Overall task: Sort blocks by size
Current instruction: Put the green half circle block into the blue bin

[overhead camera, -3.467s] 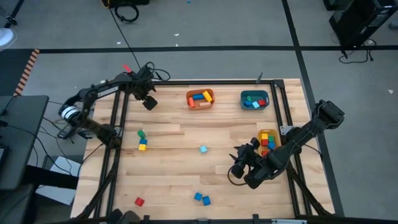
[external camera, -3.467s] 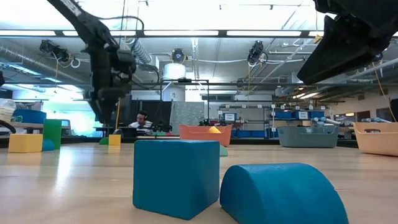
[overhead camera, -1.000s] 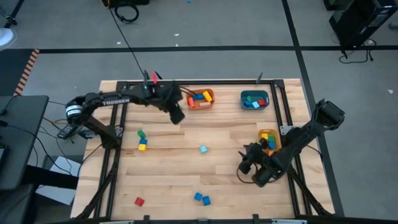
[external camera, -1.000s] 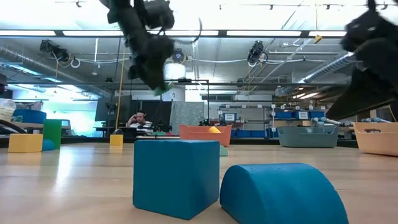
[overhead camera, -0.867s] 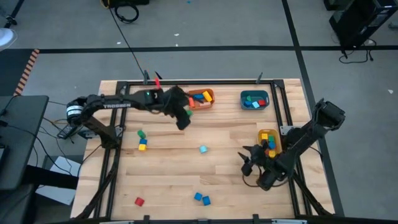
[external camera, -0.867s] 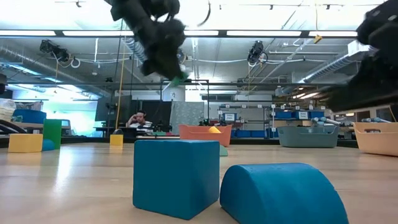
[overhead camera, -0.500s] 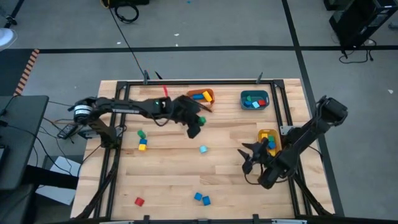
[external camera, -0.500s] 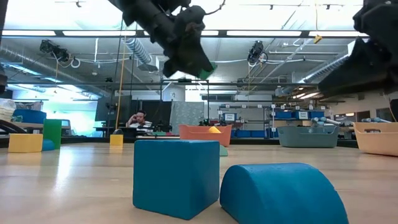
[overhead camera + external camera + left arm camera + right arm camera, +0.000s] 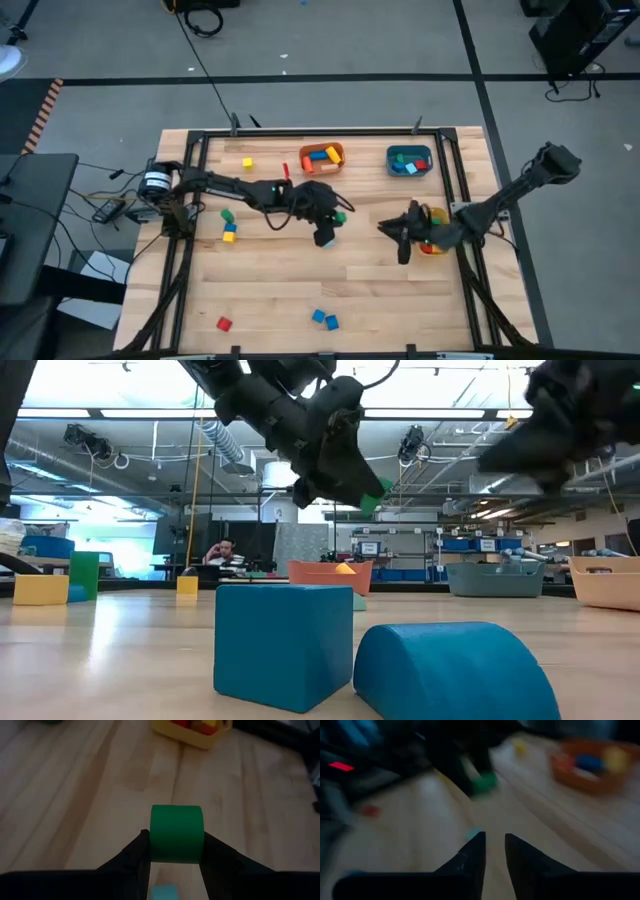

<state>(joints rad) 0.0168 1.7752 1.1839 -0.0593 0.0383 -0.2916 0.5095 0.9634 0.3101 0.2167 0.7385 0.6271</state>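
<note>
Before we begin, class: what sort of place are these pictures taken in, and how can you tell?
Probably a robotics lab or workshop. The low view shows ceiling light strips, exposed ducting, and shelves of bins behind a wooden table, where two robot arms sort blocks.

The overhead view is evenly lit, with only soft, short shadows on the desk (image 9: 300, 280). At desk height, long ceiling light strips (image 9: 300, 412) glare white — the arms beneath them read as near-silhouettes, and the nearest blue blocks (image 9: 283, 643) are slightly soft. The left wrist view is dim, its green block (image 9: 177, 834) sharp (the desk behind it is soft). The right wrist view is dim and heavily smeared by motion.
</note>
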